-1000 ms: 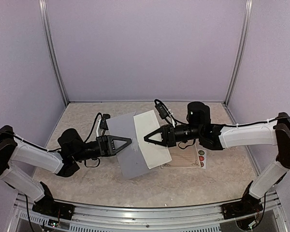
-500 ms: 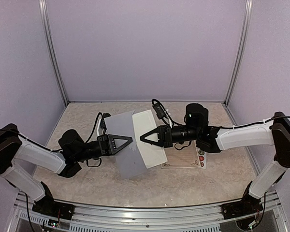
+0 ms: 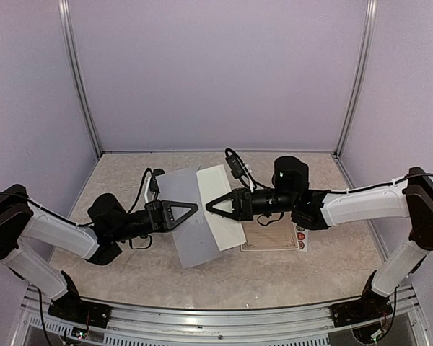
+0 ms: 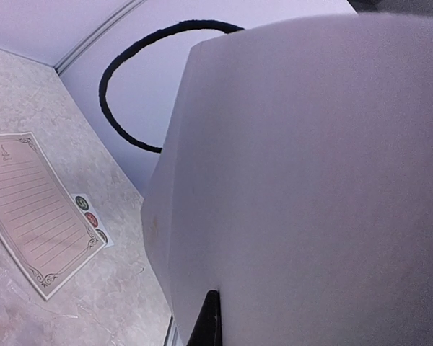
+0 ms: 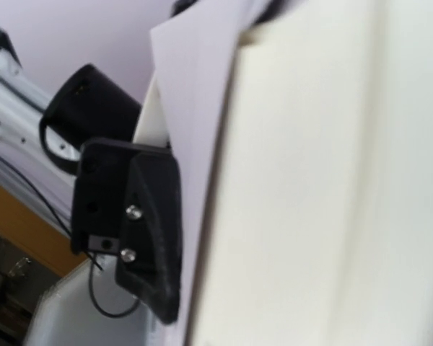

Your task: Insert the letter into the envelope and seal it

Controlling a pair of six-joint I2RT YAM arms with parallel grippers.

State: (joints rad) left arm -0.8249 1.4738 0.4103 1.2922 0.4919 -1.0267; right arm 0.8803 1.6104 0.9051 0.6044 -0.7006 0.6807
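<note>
Top external: left gripper (image 3: pixel 193 208) is clamped on the left part of the envelope (image 3: pixel 195 245). The left wrist view agrees, grey paper fills the centre and right of the frame with one finger under it. The envelope looks lifted off the table (image 3: pixel 310 274) at centre, long axis running near-to-far and leaning slightly right at the near end.

Right gripper (image 3: pixel 208 207) points left at the left edge of a cream sheet (image 3: pixel 216 182), which we take for the letter. We cannot tell whether its jaws grip the sheet or just stand at it, because paper hides them in the right wrist view.

Key relation: the cream sheet sits just right of the envelope, long axes roughly parallel and edges meeting or overlapping between the two fingertips. We can't see the envelope's mouth. The tips face each other almost touching, so there's little room.

On the marbled table, under the right arm, lie a lined sheet with ornate border (image 3: pixel 274 236) and a sticker strip (image 3: pixel 301 236) at its right edge. Purple walls (image 3: pixel 216 72) enclose three sides, well apart from the work.
</note>
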